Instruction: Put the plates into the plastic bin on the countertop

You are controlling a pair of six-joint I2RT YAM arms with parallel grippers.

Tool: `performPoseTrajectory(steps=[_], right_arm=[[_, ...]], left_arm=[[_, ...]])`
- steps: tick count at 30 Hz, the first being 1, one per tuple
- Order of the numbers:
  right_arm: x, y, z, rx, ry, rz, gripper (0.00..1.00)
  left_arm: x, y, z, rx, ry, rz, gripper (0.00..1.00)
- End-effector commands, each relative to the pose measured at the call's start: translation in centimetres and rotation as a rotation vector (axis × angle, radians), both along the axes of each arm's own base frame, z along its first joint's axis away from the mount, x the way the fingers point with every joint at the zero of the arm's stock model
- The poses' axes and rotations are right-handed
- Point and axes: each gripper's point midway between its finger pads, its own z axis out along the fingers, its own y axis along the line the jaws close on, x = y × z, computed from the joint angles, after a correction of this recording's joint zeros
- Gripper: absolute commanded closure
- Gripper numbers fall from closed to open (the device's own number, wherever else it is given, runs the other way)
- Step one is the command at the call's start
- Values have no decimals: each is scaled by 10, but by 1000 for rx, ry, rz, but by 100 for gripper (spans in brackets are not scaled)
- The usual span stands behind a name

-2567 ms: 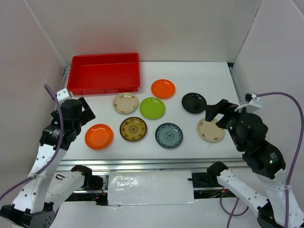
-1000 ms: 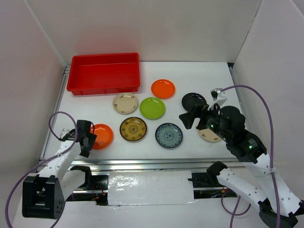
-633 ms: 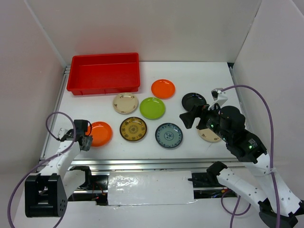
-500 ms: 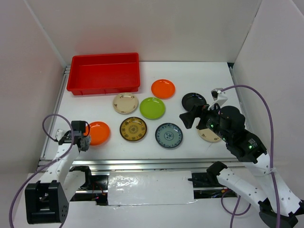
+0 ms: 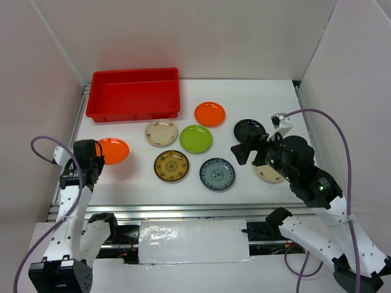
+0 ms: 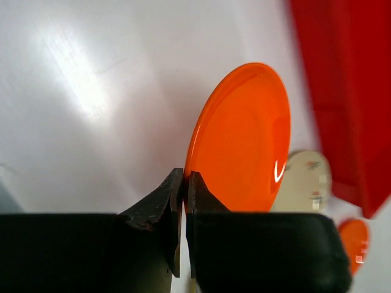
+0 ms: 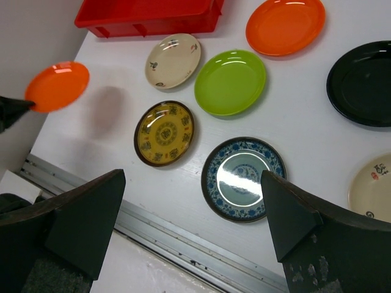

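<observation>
A: Where is the left gripper [image 6: 185, 183]?
B: At the left edge of the countertop [image 5: 256, 97], pinched narrow on the rim of an orange plate [image 6: 244, 140]. In the left wrist view its two fingers meet on the plate's near edge with only the rim between them.
A: Is that plate on the surface?
B: No. It hangs clear of it. The right wrist view shows its shadow [image 7: 104, 104] lying on the white beside it, apart from the plate.
A: And the red bin [image 5: 133, 113]?
B: At the far left corner of the countertop. The held plate is in front of the bin's left end, near it but not over it.
A: The right gripper [image 7: 192, 183]?
B: Spread wide and holding nothing. It hovers above the right half of the countertop. In its own camera the gold-patterned plate [image 5: 171, 165] and the blue-grey patterned plate [image 5: 217, 174] lie below, between its fingers.
A: The other plates?
B: All flat on the countertop. A cream plate [image 5: 162, 132] lies just in front of the bin, and the lime green plate [image 5: 196, 138] is just beside it on the right. The second orange plate [image 5: 209, 113] is behind the green one, and the black plate [image 5: 249, 132] is further right. The other cream plate [image 5: 269, 173] is near the front right, partly hidden under the right arm.
</observation>
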Motion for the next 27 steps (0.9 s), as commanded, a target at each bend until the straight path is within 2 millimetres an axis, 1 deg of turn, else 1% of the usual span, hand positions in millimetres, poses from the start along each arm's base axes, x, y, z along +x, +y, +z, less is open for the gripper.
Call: performPoseTrajectory(steps=[1, 2, 3, 4, 5, 6, 8, 9, 10, 11, 12, 13, 14, 15, 16, 17, 18, 19, 20, 22, 23, 25, 26, 27], right_arm=[[6, 3, 19, 17, -60, 1, 0], [6, 3, 19, 18, -62, 1, 0], [7, 2, 18, 17, -59, -4, 0], [8, 3, 18, 19, -58, -5, 0], [9, 3, 18, 21, -58, -3, 0], [9, 4, 16, 18, -55, -2, 0], [12, 4, 14, 20, -48, -1, 0], [14, 3, 12, 19, -43, -6, 0], [14, 4, 12, 20, -39, -6, 0], [16, 2, 10, 22, -34, -11, 0], [16, 2, 10, 26, -34, -12, 0], [16, 3, 12, 36, -40, -8, 0], [16, 3, 11, 41, -37, -7, 0], [16, 4, 11, 45, -40, -3, 0], [17, 5, 12, 51, -42, -4, 0], [15, 8, 13, 59, -39, 16, 0], [14, 9, 12, 59, -35, 22, 0], [14, 9, 13, 59, -35, 22, 0], [16, 7, 12, 56, -34, 12, 0], [17, 7, 12, 48, -35, 10, 0], [19, 6, 10, 45, -32, 3, 0], [19, 8, 11, 44, -27, 9, 0], [19, 8, 10, 44, -25, 12, 0], [20, 10, 10, 44, -21, 17, 0]], left_arm=[[23, 12, 71, 114, -142, -43, 100], [35, 10, 88, 143, -191, -98, 100], [45, 8, 98, 150, -213, -123, 100], [59, 6, 119, 167, -263, -159, 100], [70, 3, 128, 188, -276, -205, 100], [96, 0, 141, 182, -295, -242, 100], [128, -1, 148, 189, -280, -296, 100], [159, -3, 125, 152, -218, -350, 100], [185, -6, 153, 163, -275, -391, 100], [204, -7, 149, 150, -274, -423, 100], [245, -11, 152, 123, -313, -472, 100], [265, -13, 151, 98, -334, -495, 100], [296, -9, 106, 44, -265, -501, 100], [320, -19, 136, 2, -339, -570, 100], [338, -19, 132, -21, -350, -586, 100], [360, -17, 87, -75, -284, -585, 100], [377, -19, 106, -80, -330, -605, 100], [386, -18, 96, -95, -314, -605, 100], [400, -17, 77, -102, -290, -603, 100], [411, -19, 64, -100, -300, -613, 100], [415, -20, 44, -111, -290, -618, 100], [424, -21, 35, -123, -321, -633, 100], [429, -16, 21, -129, -310, -628, 100], [430, -13, 15, -131, -304, -624, 100]])
